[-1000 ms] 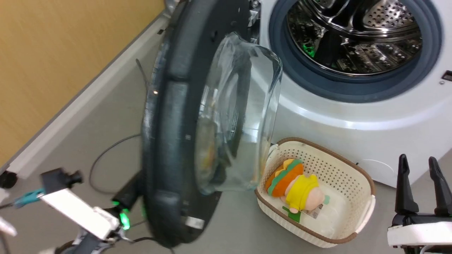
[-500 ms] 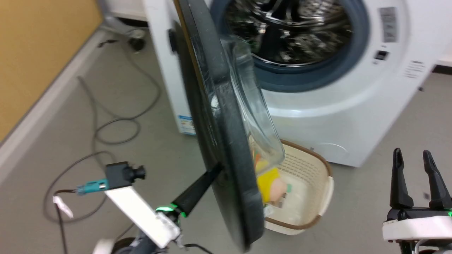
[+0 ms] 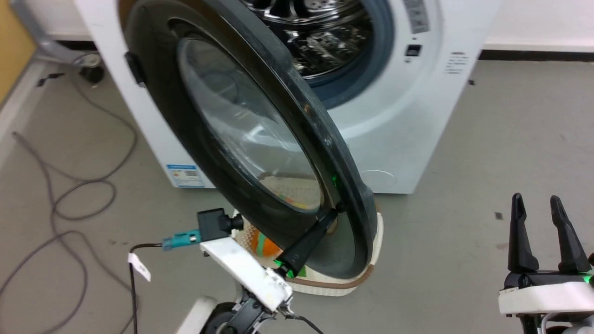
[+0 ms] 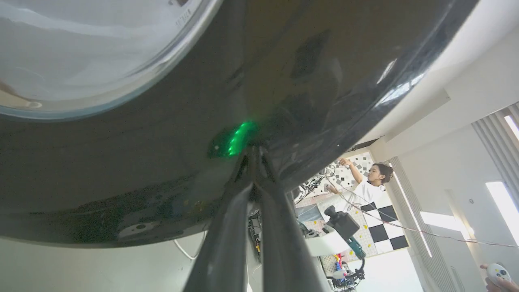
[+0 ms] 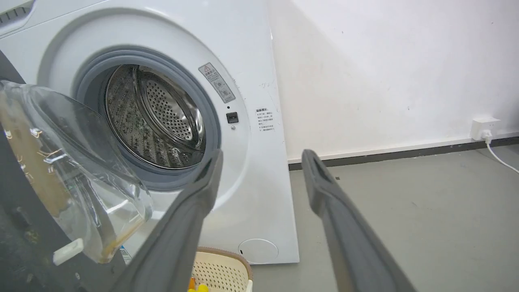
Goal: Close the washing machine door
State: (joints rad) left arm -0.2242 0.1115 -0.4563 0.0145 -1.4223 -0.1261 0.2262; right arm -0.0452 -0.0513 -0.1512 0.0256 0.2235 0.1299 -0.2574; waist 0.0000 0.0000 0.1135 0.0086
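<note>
1. The washing machine (image 3: 408,120), a white front-loader, occupies the upper centre of the head view. Its steel drum (image 3: 320,32) and grey-blue gasket (image 3: 376,55) are exposed at the top of the frame.
2. The washing machine door (image 3: 241,139) is not shut. It stands partly open, with its glossy black outer face running from upper left down to lower centre of the head view. Its upper-left edge sits close to the machine front and its lower-right edge stands away from it.
3. In the right wrist view, the door's clear glass bowl (image 5: 77,178) sits at the left of the frame, facing the drum. There is an open gap between it and the gasket.
4. The left gripper (image 3: 335,212) is closed, fingers together with nothing between them. The tips touch the door's black outer face near its lower-right rim, at centre frame. In the left wrist view the fingers meet at the glossy surface beside a green reflection.
5. The right gripper (image 3: 535,199) is open and empty at the lower right of the head view, well apart from the door and the machine.
6. A cream basket (image 3: 366,273) with a brown rim sits on the floor under the door's lower edge, partly hidden. An orange and green item (image 3: 263,243) lies inside it, but I cannot tell what it is.
7. Cables (image 3: 69,204) lie on the grey floor at the left. A blue sticker (image 3: 185,175) sits low on the machine front.
8. A person (image 4: 375,180) stands in the background at the lower right of the left wrist view, one arm raised.
</note>
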